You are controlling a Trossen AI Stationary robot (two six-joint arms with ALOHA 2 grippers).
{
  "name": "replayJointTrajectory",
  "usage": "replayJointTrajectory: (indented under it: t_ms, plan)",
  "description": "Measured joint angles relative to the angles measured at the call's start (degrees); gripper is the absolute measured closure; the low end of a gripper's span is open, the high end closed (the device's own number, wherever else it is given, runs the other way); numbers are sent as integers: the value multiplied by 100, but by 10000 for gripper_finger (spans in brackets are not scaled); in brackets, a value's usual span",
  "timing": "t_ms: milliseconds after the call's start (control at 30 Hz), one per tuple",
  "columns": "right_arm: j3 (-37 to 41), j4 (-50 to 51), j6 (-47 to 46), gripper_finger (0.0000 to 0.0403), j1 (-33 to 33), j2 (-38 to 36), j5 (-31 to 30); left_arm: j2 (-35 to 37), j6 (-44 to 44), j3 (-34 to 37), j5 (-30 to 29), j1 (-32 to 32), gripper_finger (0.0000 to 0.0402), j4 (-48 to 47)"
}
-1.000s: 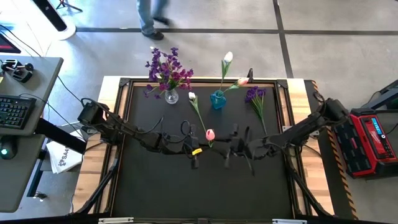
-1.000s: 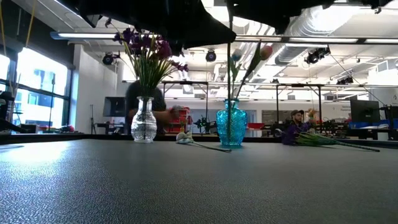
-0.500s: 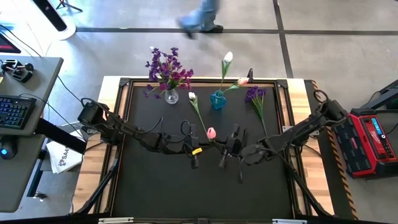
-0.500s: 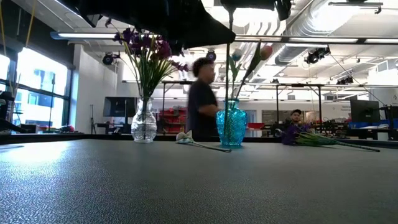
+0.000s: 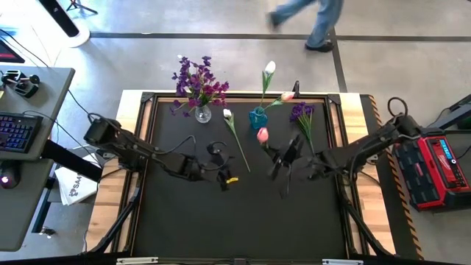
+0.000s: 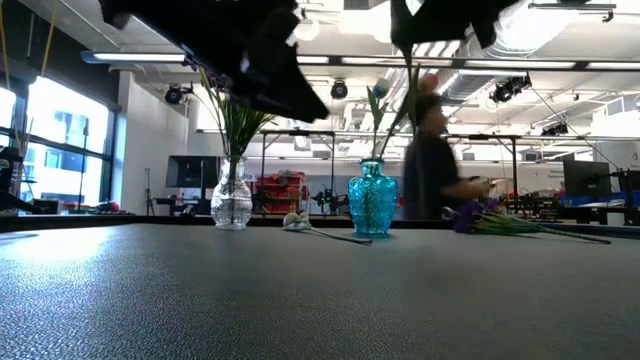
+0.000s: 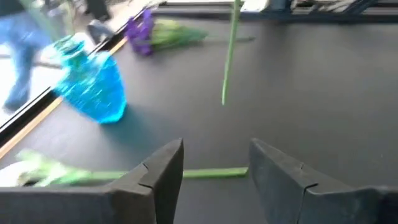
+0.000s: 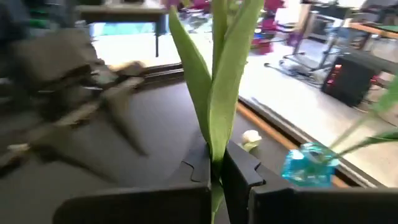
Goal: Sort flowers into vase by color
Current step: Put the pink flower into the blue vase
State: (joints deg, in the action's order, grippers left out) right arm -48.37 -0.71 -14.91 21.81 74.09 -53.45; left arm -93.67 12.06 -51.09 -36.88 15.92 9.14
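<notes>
A robotics lab — exposed ceiling ducts [image 6: 520, 40], rows of work rigs [image 6: 500, 170], a desk keyboard [image 5: 16, 134].

The right hand [image 8: 216, 171] hung above the worktop's middle, its fingers [image 8: 245, 168] pinched tight on a green stem. The left hand [image 7: 214, 163] waited lower and to the left, fingers [image 7: 163, 163] spread apart.

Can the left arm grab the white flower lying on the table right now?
Probably yes. The left gripper is open and holds nothing, and the white tulip lies flat on the mat close to it. The right gripper, shut on the pink tulip, is off to the side.
</notes>
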Motion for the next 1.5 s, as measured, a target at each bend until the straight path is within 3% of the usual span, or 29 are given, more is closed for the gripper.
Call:
replayJointTrajectory:
  t_ms: [100,233,333,600,733,1300,1500]
  plan:
    - [467,-837,323,402,-524,-356,287,233,358,0,-186,137,230,-563]
    - [1075,-2580,950,403,-1396,-807,1313,371,633,0,-558,500,233,-967]
    - [1122,-3120,995,403,-1944,-902,1469,367,686,0,-745,831,233,-975]
    - [511,-2886,1375,403,-2885,-727,1461,365,688,0,-1416,1328,234,-779]
    - [297,-2659,1481,403,-3172,-696,1468,363,688,0,-1472,1339,234,-767]
    - [218,-2434,986,401,-3548,-128,1778,363,688,0,-1441,1261,234,-759]
    - [219,-2219,798,369,-3658,-128,2013,363,734,0,-1428,1261,234,-759]
